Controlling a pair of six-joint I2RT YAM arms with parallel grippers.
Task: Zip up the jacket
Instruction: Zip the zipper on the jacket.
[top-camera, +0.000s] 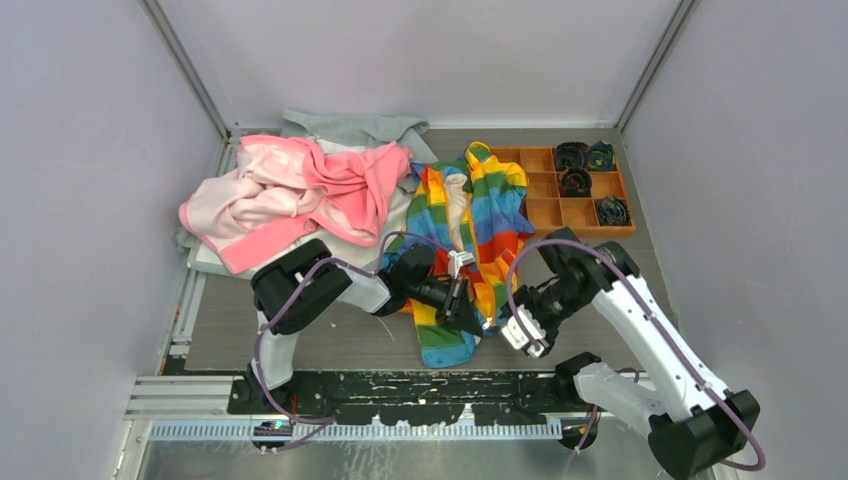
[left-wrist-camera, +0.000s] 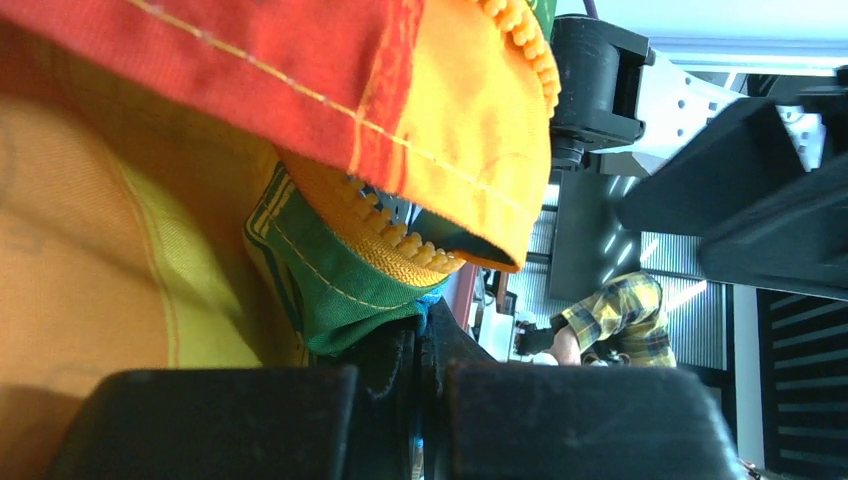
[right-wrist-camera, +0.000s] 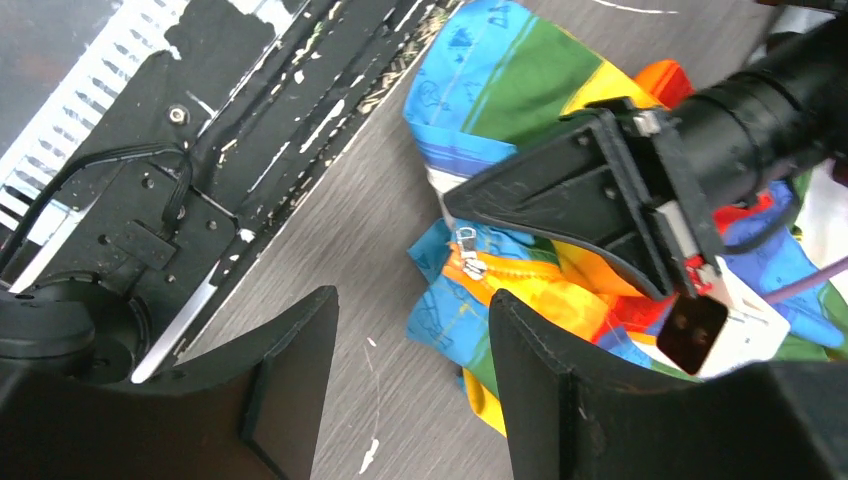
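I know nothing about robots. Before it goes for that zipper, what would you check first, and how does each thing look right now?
1. Anchor: ok, the left gripper is shut on the jacket, on green fabric beside the zipper teeth.
2. Free hand: ok, the right gripper is open, holding nothing.
3. Target: ok, the silver zipper pull shows at the jacket's bottom edge.
4. Aim: not ok, the right gripper hovers over the table, short of the pull.
5. Both zipper sides seated in the slider: cannot tell.
6. Zipping done: not ok, the front lies open, cream lining showing.
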